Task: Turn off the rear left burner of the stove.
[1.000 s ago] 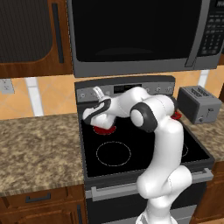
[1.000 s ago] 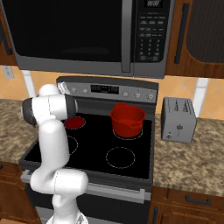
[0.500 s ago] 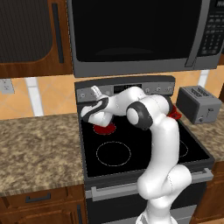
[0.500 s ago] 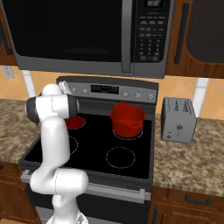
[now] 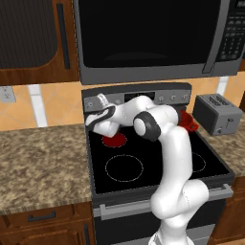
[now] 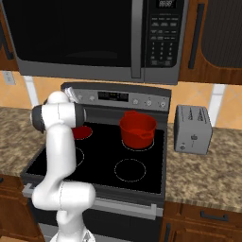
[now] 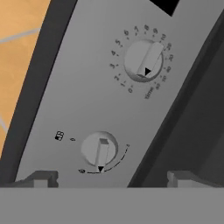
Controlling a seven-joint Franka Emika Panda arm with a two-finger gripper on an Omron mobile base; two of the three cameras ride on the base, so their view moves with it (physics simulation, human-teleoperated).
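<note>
The stove (image 5: 103,184) has a black glass top and a grey back panel (image 6: 142,100). Its rear left burner (image 5: 115,139) glows as a solid red disc (image 6: 82,132). My gripper (image 5: 90,118) is held at the left end of that panel, just above the glowing disc. In the hand view the gripper (image 7: 111,179) is open, its fingertips (image 7: 41,178) set wide apart. A small grey knob (image 7: 99,148) with a downward pointer sits close ahead, between and slightly above them. A larger numbered dial (image 7: 143,60) lies further along the panel.
A red pot (image 6: 138,130) stands on the rear right burner. A silver toaster (image 6: 191,128) sits on the granite counter to the right, and a black microwave (image 5: 148,38) hangs low over the stove. The front burners are white-outlined rings (image 5: 124,168).
The hand has moved a little up and left, closer to the left end of the back panel. The pot and the glowing disc are unchanged.
</note>
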